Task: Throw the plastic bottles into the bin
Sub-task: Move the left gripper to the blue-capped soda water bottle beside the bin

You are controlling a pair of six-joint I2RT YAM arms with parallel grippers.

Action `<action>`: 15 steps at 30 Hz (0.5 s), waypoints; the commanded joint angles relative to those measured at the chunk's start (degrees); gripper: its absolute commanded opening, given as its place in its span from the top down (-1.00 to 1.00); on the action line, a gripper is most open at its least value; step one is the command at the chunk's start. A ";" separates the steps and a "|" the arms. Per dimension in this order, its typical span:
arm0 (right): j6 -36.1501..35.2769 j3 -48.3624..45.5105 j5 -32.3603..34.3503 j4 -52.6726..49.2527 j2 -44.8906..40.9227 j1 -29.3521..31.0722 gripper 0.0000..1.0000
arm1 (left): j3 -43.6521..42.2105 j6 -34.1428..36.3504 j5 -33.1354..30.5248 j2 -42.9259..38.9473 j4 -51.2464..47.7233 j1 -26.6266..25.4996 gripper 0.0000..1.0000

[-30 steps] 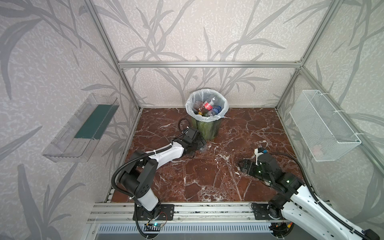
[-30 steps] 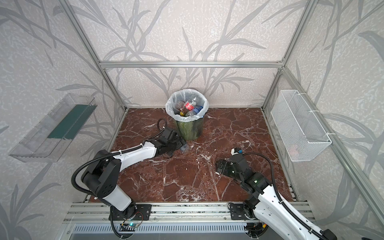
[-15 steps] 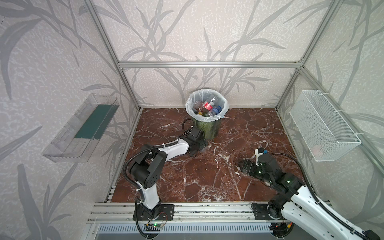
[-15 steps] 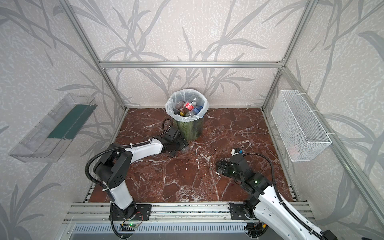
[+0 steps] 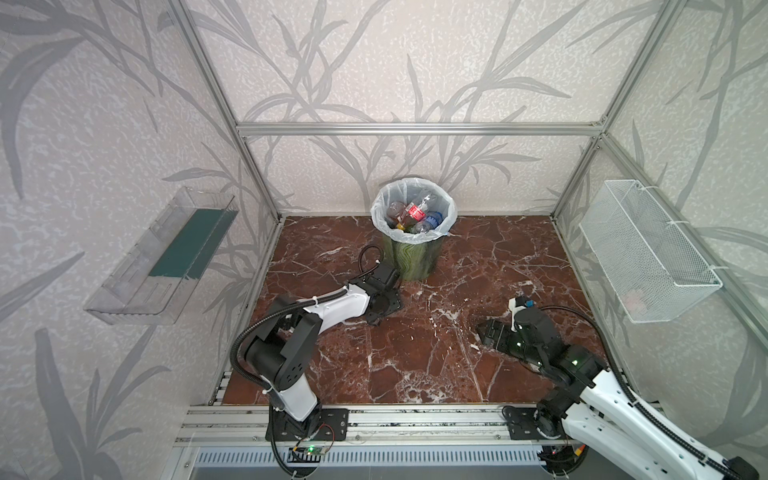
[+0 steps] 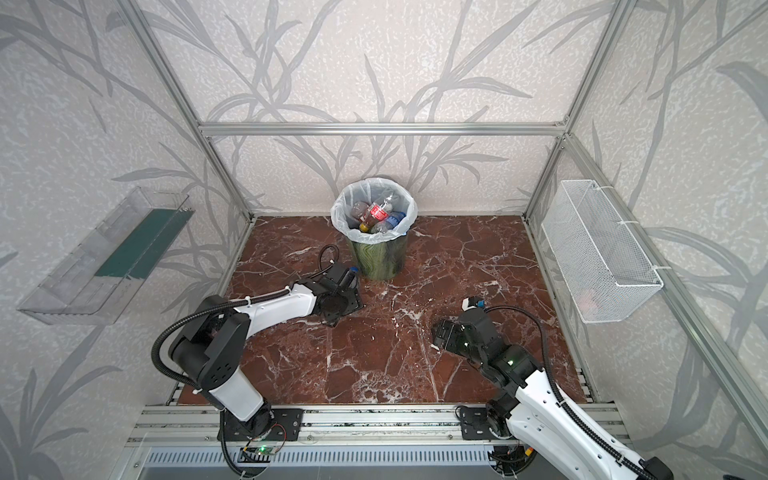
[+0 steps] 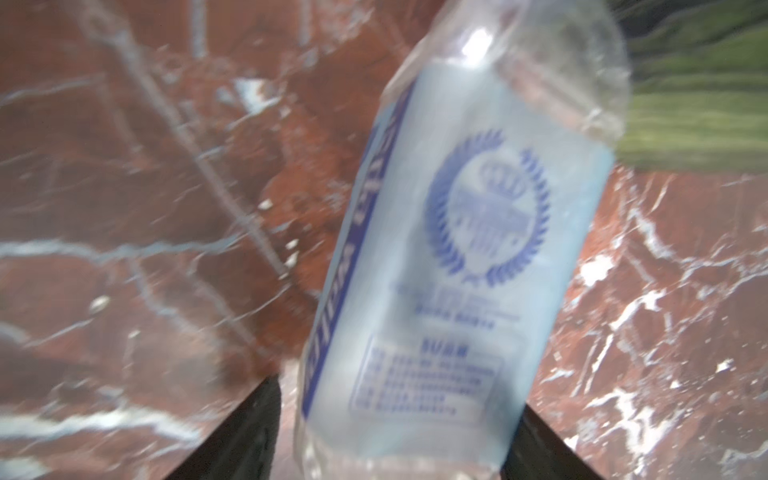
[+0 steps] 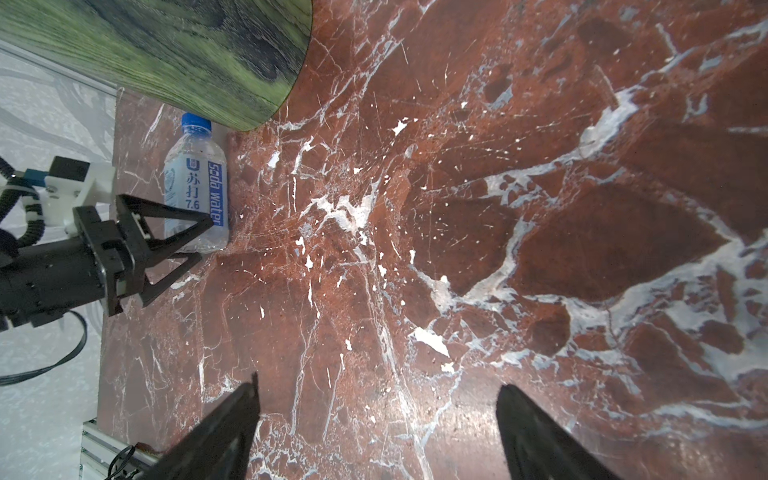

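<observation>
At back centre of the red marble floor [image 5: 415, 357]: the bin [image 5: 411, 259], green wavy sides, white bag liner [image 5: 379, 210] folded over the rim. Both top views show it loaded with bottles. A red-labelled bottle [image 5: 416, 213] lies uppermost, with a blue-labelled one just beside it and clear ones around them.

One clear bottle [image 8: 195, 178] is outside the bin. It lies on its side on the floor, blue cap just beside the foot of the bin; contact between cap and bin cannot be told. Its label is pale blue with a blue crest, seen blurred in the left wrist view [image 7: 449, 249].

Left gripper [image 8: 205, 241] is down at floor level by the bin's near-left side, and its arm hides the bottle in the top left view and most of it in the top right one. Its fingers [image 8: 166, 224] stand on either side of the bottle's base end, close against it. Whether they press on the plastic cannot be told; the left wrist view is too smeared.

Right gripper [image 8: 379, 384] is low over the marble, right of centre and well apart from bin and bottle. Its fingers are spread wide, with bare floor between them.

On the side walls: a clear tray [image 5: 158, 257] at left, a white wire basket [image 5: 648, 257] at right
</observation>
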 commanded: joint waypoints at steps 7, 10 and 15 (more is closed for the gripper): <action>0.60 -0.21 1.01 0.87 0.59 -0.05 -0.78 | -0.67 11.61 -1.10 -7.46 -5.20 2.60 -0.84; 0.65 -0.25 1.24 0.38 0.22 -0.07 -0.78 | 1.65 17.10 -0.90 -7.41 -6.67 3.13 -0.88; 0.80 -0.37 1.41 -0.38 -0.52 -0.10 -0.77 | 5.41 23.84 1.46 -4.37 -7.68 4.07 -0.83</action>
